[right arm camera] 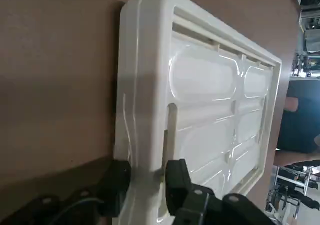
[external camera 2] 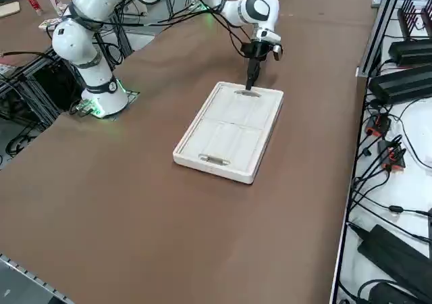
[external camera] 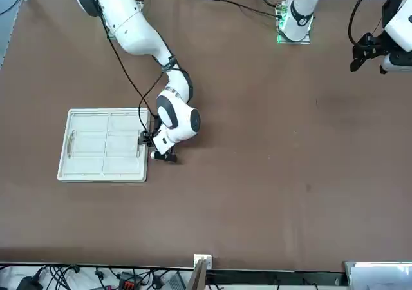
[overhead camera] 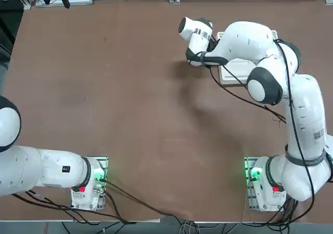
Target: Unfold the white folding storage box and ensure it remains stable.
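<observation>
The white folding storage box [external camera: 106, 145] lies folded flat as a slab on the brown table, its ribbed panels facing up [external camera 2: 229, 132]. In the top view my right arm covers most of the box [overhead camera: 234, 70]. My right gripper [external camera 2: 250, 84] points down at the short end farthest from my base. In the wrist view the gripper [right arm camera: 148, 185] straddles the thick rim of the box [right arm camera: 200, 85]. One finger [right arm camera: 117, 185] is on the outside. The other finger [right arm camera: 177, 185] sits in the oval handle slot. Both pads are closing on the rim.
The parked left arm [overhead camera: 47, 169] stays at the near left. A bench with cables and black power units [external camera 2: 405, 67] runs along the table's right side. A person in dark clothing [right arm camera: 297, 120] stands beyond the table. Bare brown tabletop [overhead camera: 130, 99] spreads left of the box.
</observation>
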Available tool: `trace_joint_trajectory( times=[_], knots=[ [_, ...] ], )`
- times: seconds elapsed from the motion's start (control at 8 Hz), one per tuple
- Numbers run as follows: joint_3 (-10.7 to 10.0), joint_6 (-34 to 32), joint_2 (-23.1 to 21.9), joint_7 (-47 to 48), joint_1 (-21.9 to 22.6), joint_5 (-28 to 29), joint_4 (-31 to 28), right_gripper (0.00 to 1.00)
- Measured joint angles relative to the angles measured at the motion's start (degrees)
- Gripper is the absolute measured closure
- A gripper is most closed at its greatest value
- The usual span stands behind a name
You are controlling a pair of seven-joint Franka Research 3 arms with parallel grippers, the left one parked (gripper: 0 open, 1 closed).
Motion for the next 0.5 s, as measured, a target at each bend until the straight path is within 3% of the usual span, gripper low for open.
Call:
trace_joint_trajectory(
  times=[0.12, 0.5],
  knots=[
    [-0.01, 0.01, 0.07, 0.07, 0.07, -0.01, 0.08, 0.66],
    [-0.04, -0.17, 0.12, 0.86, 0.05, 0.19, 0.38, 0.70]
  ],
)
